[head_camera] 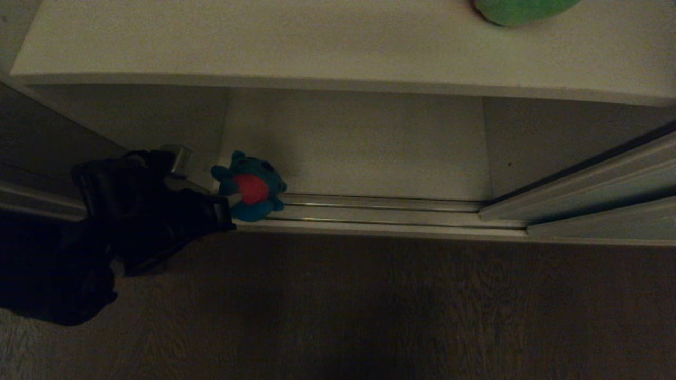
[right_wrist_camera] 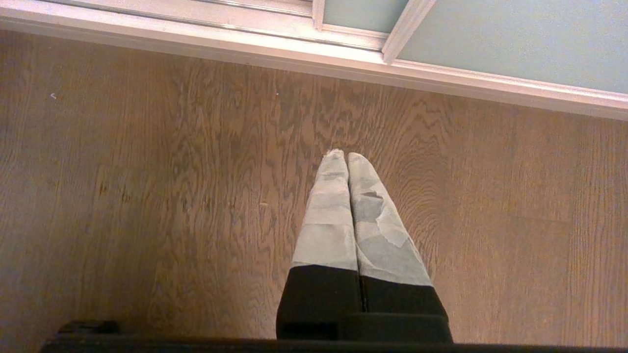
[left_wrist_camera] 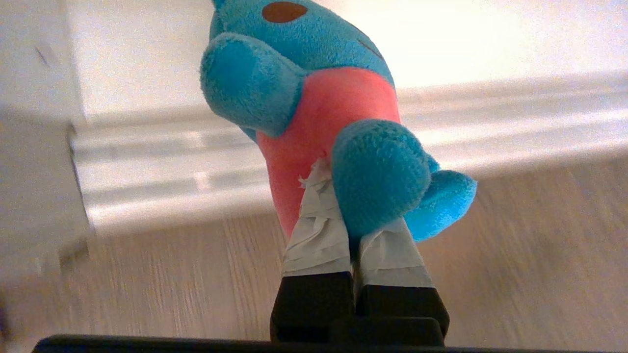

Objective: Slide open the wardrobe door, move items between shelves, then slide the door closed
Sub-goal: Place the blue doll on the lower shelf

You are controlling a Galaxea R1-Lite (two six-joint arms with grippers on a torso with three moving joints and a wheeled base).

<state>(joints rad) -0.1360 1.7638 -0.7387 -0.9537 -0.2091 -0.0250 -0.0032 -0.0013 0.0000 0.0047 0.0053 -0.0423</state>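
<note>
The teal-blue bear [head_camera: 251,186] with its red belly [left_wrist_camera: 324,122] hangs in my left gripper [left_wrist_camera: 349,215], whose taped fingers [left_wrist_camera: 316,230] are shut on its lower body. It is at the left front corner of the lower shelf [head_camera: 359,148], over the door track [head_camera: 380,208]; I cannot tell if it touches. The green frog [head_camera: 520,9] lies on the upper shelf [head_camera: 264,42], partly cut off. The sliding wardrobe door [head_camera: 607,179] stands pushed to the right. My right gripper [right_wrist_camera: 342,157] is shut and empty above the floor, outside the head view.
Wooden floor [head_camera: 369,306] runs in front of the wardrobe. A grey panel [head_camera: 31,148] bounds the opening on the left, close behind my left arm. The door's pale frame and bottom rail [right_wrist_camera: 441,81] lie ahead of the right gripper.
</note>
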